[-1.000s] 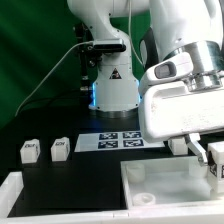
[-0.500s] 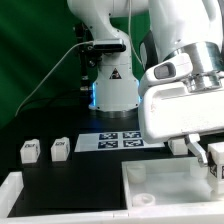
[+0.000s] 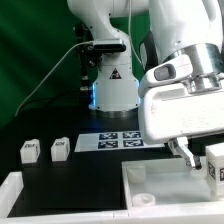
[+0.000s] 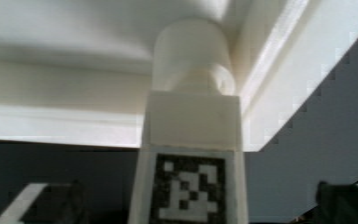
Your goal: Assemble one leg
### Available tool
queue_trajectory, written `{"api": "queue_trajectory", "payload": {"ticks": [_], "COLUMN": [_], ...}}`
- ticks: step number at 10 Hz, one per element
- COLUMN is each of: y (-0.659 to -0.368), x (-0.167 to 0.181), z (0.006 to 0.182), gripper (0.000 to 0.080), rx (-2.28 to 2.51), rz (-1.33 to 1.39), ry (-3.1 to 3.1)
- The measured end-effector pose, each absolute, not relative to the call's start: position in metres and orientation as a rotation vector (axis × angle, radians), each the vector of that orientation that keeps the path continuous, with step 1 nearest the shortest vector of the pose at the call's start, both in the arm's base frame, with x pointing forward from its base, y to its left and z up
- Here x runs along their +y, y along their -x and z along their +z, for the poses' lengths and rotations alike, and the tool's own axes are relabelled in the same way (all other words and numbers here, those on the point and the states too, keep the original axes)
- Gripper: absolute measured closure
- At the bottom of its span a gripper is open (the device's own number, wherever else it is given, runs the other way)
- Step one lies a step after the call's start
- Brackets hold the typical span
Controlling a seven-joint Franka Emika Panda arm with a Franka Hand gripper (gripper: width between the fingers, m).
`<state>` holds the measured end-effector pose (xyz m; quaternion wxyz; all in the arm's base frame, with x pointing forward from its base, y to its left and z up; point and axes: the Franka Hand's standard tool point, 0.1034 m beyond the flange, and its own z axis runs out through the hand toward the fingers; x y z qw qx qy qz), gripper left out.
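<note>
A leg [image 3: 214,165], a small white block with a black-and-white tag, stands at the tray's [image 3: 160,182] corner on the exterior view's right. In the wrist view the leg [image 4: 194,110] rises between my fingers, its end against the tray's round corner [image 4: 87,70] post. My gripper [image 3: 208,158] is open around it, and in the wrist view [image 4: 190,208] dark gaps show on both sides of the leg. One finger [image 3: 185,152] stands clear of the leg. Two more legs [image 3: 30,151] [image 3: 60,149] sit on the table at the exterior view's left.
The marker board [image 3: 122,140] lies in the middle of the table before the robot's base [image 3: 112,90]. A white raised rim [image 3: 60,200] runs along the front edge. My arm's white body [image 3: 185,90] fills the exterior view's upper right.
My fingers have spread apart from the leg; the visible finger moved toward the exterior view's left. The leg stays at the tray's corner.
</note>
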<state>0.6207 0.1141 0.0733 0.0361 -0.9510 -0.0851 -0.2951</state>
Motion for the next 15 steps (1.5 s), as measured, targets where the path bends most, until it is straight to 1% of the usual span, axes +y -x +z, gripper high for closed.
{"api": "queue_trajectory", "payload": {"ticks": [6,7,9,10,11,13,14,15], "y": [-0.62,-0.618,-0.621,-0.617,-0.619,-0.624,-0.62,-0.63], "x": [0.114,0.115,0.109,0.11,0.111,0.111,0.114,0.115], "z": [0.073,0.071,0.091,0.094,0.099,0.099,0.097,0.098], "gripper": [0.015,0.015,0.015,0.015,0.015,0.015,0.015,0.015], "rx": [-0.263,-0.268,-0.261,-0.273,-0.281,-0.29,-0.295,-0.301], "rz": [-0.899,-0.829,-0.769,-0.569,-0.389,-0.123,0.078,0.151], "ry": [2.923,2.941,2.958,2.995,3.016,3.028,3.021,3.012]}}
